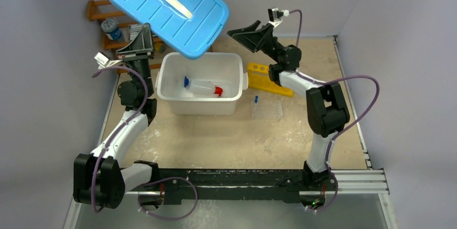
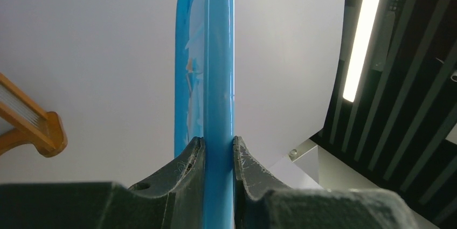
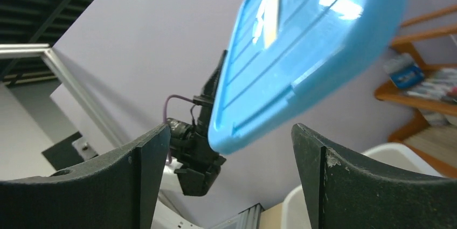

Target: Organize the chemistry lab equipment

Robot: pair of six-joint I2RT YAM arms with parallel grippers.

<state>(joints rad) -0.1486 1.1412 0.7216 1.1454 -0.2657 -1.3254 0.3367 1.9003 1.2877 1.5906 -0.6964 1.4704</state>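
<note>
In the top view the blue lid [image 1: 167,11] hangs tilted over the back left corner of the white tub [image 1: 202,106]. It looks like light moulded plastic, stiff enough to carry by one rim but likely to swing from a single edge hold. The raised rim is the sensible place to grip it.

Inside the tub a translucent squeeze bottle [image 1: 203,87] lies on its side, red cap to the right, with a small blue-ended piece [image 1: 186,82] touching its left end. The bottle should be light, soft-walled and somewhat slick, so across the middle of the body is the better hold, with gentle pressure.

Right of the tub, a yellow tube rack [image 1: 262,78] sits on the tabletop. Just in front of it lies a flat clear packet [image 1: 267,110] with a tiny blue bit [image 1: 256,99] at its corner. The packet is thin and slippery and is probably best pinched at an edge. What it holds is too faint to tell.

The left tool [image 2: 218,148] is clamped on the lid's rim, both pads pressed flat against the blue edge. The right tool [image 3: 229,129] stands with its jaws wide apart and nothing between them. It is raised near the lid's right side and appears clear of it.
</note>
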